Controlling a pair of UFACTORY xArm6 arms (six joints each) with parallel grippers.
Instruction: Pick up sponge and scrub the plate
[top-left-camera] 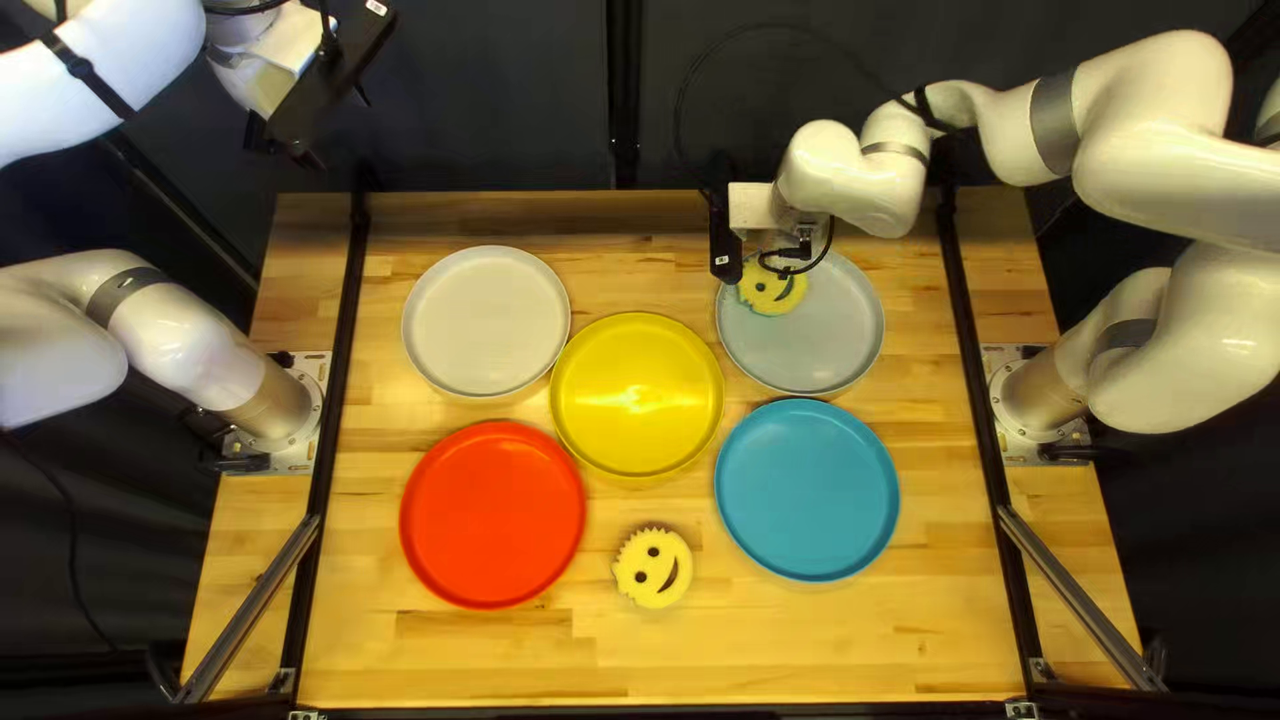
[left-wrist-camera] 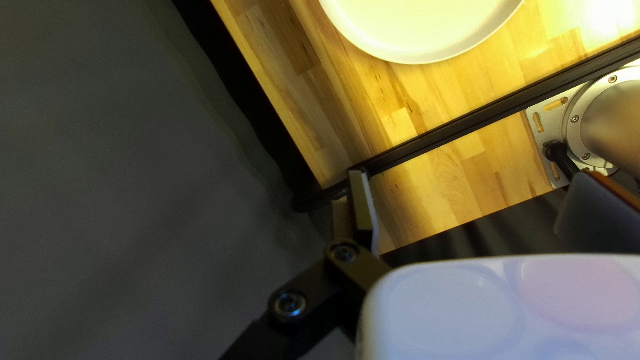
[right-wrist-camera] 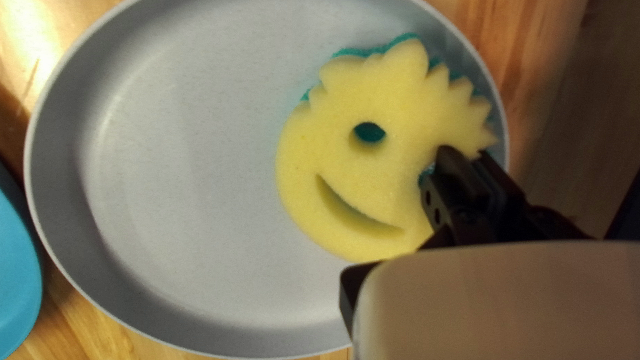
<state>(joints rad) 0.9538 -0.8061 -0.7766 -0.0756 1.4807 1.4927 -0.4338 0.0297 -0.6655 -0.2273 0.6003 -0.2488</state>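
Top left view: my right gripper [top-left-camera: 724, 243] is pinching the smiling sponge [top-left-camera: 776, 288] over the gray plate [top-left-camera: 830, 340]

The sponge, yellow above and teal beneath, is sitting inside the gray plate's outline, toward its 10 o'clock to 11 o'clock. In the right wrist view, the right gripper is closing on the sponge beside an eye hole, one finger [right-wrist-camera: 448, 167] standing at the hole and the other at the outer edge. I am not able to tell whether the underside is touching the plate.

Around the gray plate, the blue plate [top-left-camera: 807, 490] is lying at 6 o'clock, the yellow plate [top-left-camera: 638, 395] and the farther red plate [top-left-camera: 494, 514] at 8 o'clock, and the white plate [top-left-camera: 487, 320] at 9 o'clock. A second sponge [top-left-camera: 654, 567] is resting on the table [top-left-camera: 747, 660], at the yellow plate's 6 o'clock.

Farthest out, the left gripper [top-left-camera: 300, 131] is hovering past the white plate's 10 o'clock, its fingers [left-wrist-camera: 362, 203] spreading wide.
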